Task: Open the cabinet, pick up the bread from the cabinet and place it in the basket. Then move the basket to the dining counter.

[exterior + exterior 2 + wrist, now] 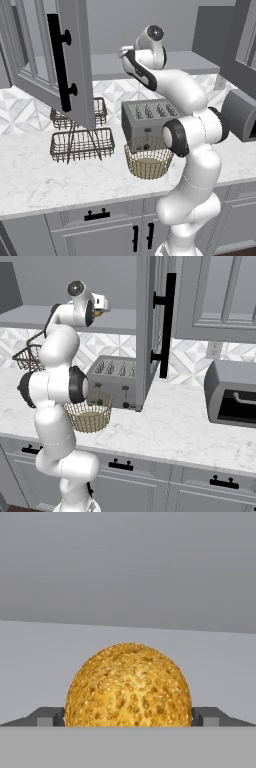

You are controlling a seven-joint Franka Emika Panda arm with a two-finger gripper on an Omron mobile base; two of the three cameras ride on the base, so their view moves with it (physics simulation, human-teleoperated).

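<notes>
The grey wall cabinet stands open, its left door (pixel 75 60) and right door (pixel 145 331) swung out over the worktop. My arm reaches up onto the cabinet shelf (pixel 200 61). On that shelf sits the bread (pixel 129 684), a round seeded orange-yellow bun. My gripper (pixel 128 718) is open, one fingertip on each side of the bun, close to its flanks. From the side the hand (pixel 101 305) points into the cabinet. The gold wire basket (pixel 148 157) (pixel 90 415) stands on the worktop below, in front of the toaster. The dining counter is out of view.
A grey toaster (pixel 147 117) stands behind the basket. A dark two-tier wire rack (pixel 82 142) is at the left under the open door. A grey toaster oven (pixel 232 393) sits at the right. The marble worktop (pixel 45 182) runs over grey drawers.
</notes>
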